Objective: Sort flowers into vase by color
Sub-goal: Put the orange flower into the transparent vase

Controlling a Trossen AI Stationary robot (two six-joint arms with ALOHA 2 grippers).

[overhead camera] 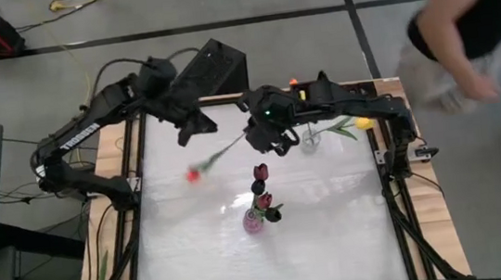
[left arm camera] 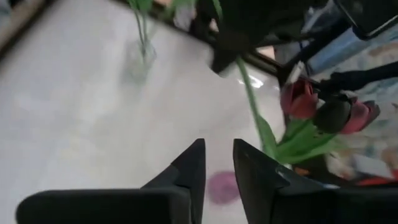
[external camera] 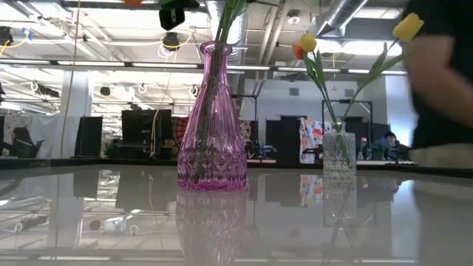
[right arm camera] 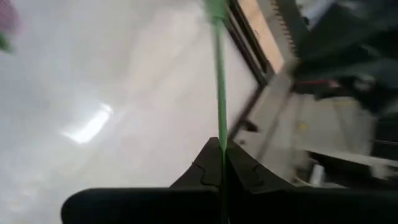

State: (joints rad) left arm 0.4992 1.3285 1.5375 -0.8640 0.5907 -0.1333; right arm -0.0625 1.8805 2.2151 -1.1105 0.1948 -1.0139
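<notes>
From above, my right gripper (overhead camera: 253,142) is hard to make out under its own wrist, and the low view cuts the tulip off. My right arm reaches across the table's far side, jaws clamped on the stem (right arm camera: 219,93) of a red tulip (overhead camera: 193,174), which slants out from them above the table. My left gripper (left arm camera: 217,163), beyond the stem, is parted and empty. The pink vase (overhead camera: 253,220) holds maroon tulips (overhead camera: 262,189); the clear vase (overhead camera: 310,141) holds yellow tulips (overhead camera: 362,124).
</notes>
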